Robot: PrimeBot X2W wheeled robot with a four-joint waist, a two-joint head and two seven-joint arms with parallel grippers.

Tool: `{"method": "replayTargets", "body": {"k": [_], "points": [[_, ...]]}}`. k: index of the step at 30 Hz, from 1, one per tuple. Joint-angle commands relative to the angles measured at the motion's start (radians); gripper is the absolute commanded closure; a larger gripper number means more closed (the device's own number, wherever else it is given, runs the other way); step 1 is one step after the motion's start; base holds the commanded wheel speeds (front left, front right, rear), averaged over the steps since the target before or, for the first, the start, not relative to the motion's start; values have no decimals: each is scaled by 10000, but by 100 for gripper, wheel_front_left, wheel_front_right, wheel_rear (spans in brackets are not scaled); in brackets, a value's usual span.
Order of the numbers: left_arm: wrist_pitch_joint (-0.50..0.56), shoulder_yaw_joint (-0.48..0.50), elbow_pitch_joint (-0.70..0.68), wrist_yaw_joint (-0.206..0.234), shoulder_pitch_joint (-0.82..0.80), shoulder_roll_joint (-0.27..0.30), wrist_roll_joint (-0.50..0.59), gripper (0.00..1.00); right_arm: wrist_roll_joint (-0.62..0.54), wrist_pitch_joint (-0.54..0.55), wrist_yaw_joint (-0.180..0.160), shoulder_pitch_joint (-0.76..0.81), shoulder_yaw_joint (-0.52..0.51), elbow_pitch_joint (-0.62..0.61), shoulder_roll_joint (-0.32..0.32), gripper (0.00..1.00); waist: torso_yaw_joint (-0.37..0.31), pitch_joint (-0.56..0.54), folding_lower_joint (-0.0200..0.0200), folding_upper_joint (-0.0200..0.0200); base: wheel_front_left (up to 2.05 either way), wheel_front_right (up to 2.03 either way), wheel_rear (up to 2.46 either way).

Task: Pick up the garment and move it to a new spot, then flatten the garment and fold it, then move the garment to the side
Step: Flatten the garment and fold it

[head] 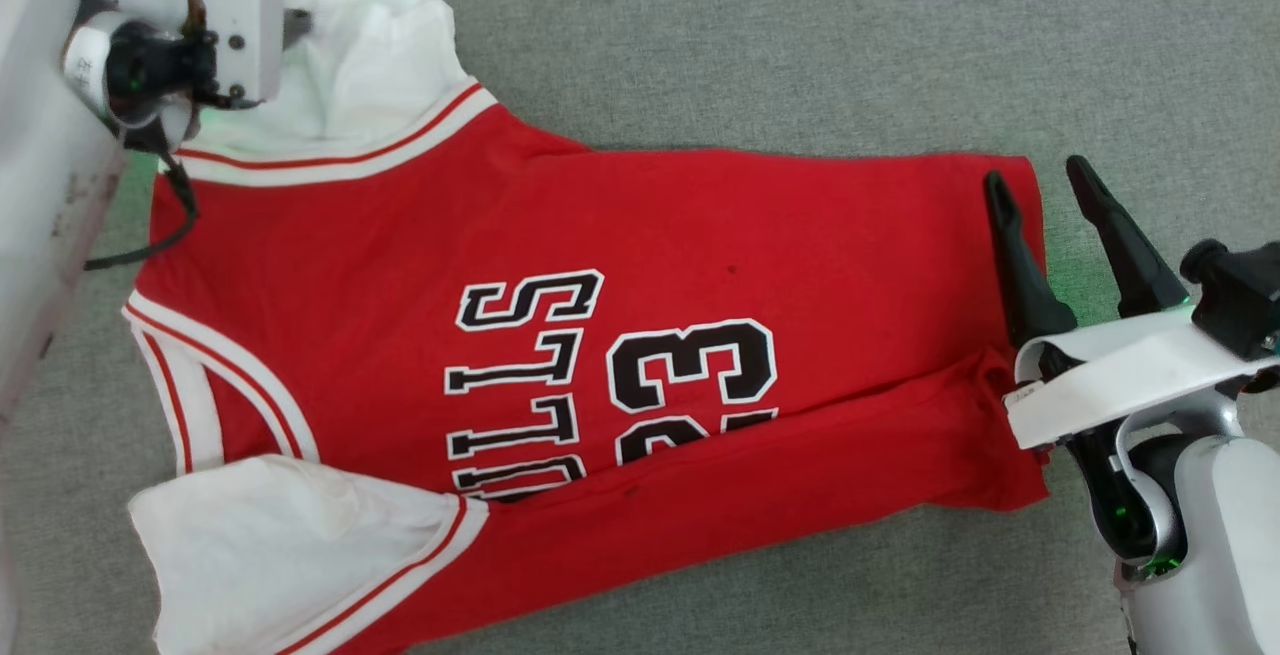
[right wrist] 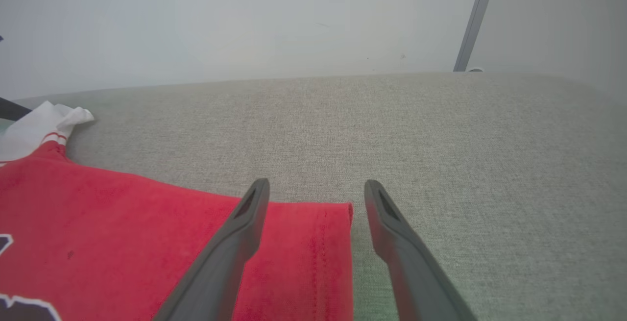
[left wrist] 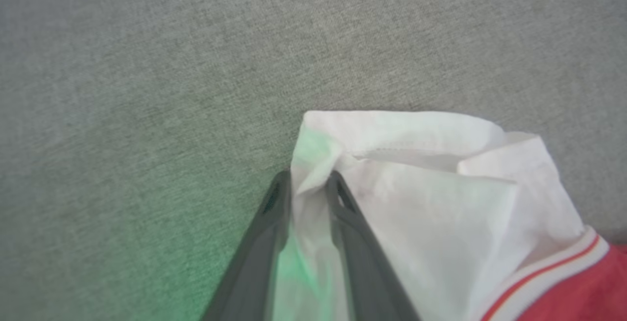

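Observation:
The garment [head: 700, 235], a red jersey with white sleeves and black "BULLS 23" print, lies spread on the grey cloth surface, its near long edge folded over the print. My left gripper [left wrist: 308, 184] is at the far white sleeve [left wrist: 441, 203], its fingers closing on a bunched fold of that sleeve. In the head view its fingers are hidden under the wrist. My right gripper [head: 1038, 175] stands open above the far corner of the hem [right wrist: 323, 242], one finger over the red cloth and the other over bare surface, with nothing between them.
Grey fabric surface [head: 800, 35] extends beyond and to the right of the garment. A pale wall [right wrist: 245, 17] and a grey upright bar [right wrist: 472, 22] stand behind the surface's far edge. A black cable [head: 170, 225] hangs from my left wrist over the shoulder of the jersey.

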Motion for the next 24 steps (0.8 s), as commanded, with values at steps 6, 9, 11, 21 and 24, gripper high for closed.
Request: {"method": "replayTargets", "body": {"k": [6,9,11,21,24], "points": [[-89,-210,542,-58,113,-171,167,100,222,1688,-14,-275,-33,-273,101,0,29,0,0,-1,0,0,0],[-152,-224,663,-133,34,-228,177,100,260,2967,-14,-595,-78,-365,0,0,88,15,0,-1,0,0,0],[-187,-222,743,-167,-13,-278,156,100,187,3749,-14,-927,-128,-354,-75,0,148,27,0,-1,0,0,0],[-414,-252,879,-341,-266,-673,117,100,-252,7734,-12,-2278,-444,872,-220,0,612,195,0,-1,0,0,0],[-529,-240,915,-385,-315,-725,79,100,-99,8794,-11,-2350,-312,1211,-213,11,707,211,0,-1,0,0,0]]}}
